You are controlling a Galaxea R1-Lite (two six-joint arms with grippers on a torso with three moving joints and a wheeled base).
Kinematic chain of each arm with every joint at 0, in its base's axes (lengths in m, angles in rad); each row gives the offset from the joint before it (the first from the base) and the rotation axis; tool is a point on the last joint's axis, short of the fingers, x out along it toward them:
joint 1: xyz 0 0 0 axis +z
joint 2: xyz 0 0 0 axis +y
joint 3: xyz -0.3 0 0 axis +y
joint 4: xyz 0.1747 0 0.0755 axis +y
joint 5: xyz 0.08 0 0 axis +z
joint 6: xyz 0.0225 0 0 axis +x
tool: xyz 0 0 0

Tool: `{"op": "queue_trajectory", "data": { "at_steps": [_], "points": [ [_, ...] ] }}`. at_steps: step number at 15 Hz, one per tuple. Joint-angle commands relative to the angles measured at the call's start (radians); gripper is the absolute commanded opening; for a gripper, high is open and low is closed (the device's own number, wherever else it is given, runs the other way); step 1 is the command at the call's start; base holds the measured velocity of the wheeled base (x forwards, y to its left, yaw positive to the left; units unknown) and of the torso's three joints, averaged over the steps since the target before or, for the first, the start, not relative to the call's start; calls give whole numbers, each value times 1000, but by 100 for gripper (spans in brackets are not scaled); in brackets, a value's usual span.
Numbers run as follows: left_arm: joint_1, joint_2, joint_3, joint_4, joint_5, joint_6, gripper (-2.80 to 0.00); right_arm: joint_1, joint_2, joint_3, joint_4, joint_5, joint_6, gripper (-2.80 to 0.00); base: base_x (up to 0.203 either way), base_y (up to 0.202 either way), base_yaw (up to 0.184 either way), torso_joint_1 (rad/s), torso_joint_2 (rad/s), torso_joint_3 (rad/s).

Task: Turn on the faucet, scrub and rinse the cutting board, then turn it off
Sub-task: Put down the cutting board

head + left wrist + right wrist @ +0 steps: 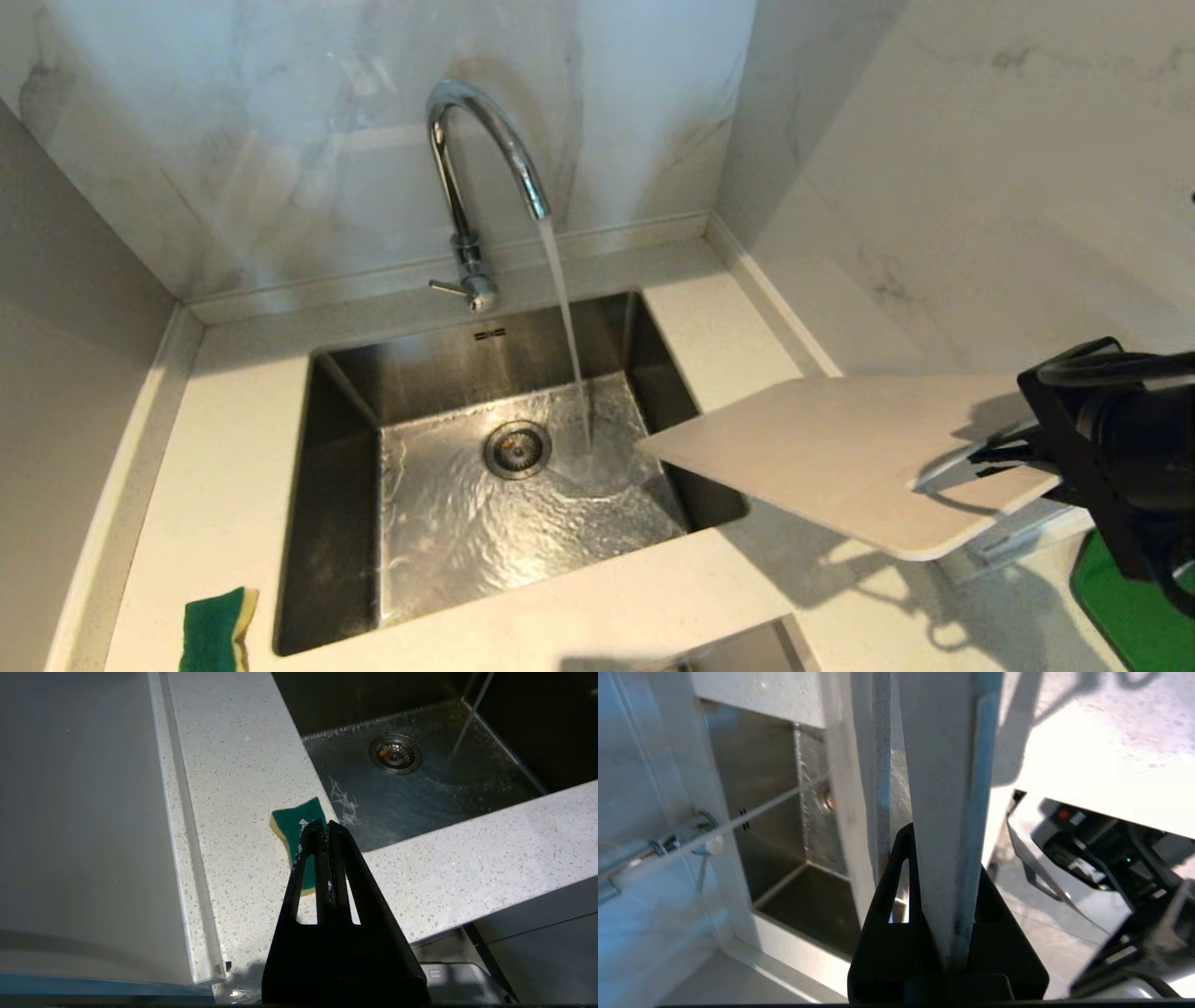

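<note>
Faucet (485,159) at upper centre of head view, water running into steel sink (355,373); green sponge (217,630) on counter at lower left; green slab (1125,597) at lower right. Right gripper (994,455) enters from right edge, pointing steeply down, fingers clamped on slot end of cutting board (822,448), board's far corner over sink's right rim. Left gripper (325,828) above sponge, fingers together, empty

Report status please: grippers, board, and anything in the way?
Right gripper shut on cutting board, held over counter beside sink. Left gripper shut, empty, above sponge. Faucet running. Path clear.
</note>
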Motion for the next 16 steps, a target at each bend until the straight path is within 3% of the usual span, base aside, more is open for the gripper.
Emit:
{"op": "queue_trajectory", "data": {
  "at_steps": [1,10,16],
  "points": [
    [0,1,2,0,0,0,-280,0,56,6,-26,-37,13,-280,0,0,0,0,0,0],
    [0,1,2,0,1,0,-280,2,79,96,-72,-44,35,-280,0,0,0,0,0,0],
    [0,1,2,0,0,0,-280,1,81,211,-104,91,56,-280,0,0,0,0,0,0]
  ]
}}
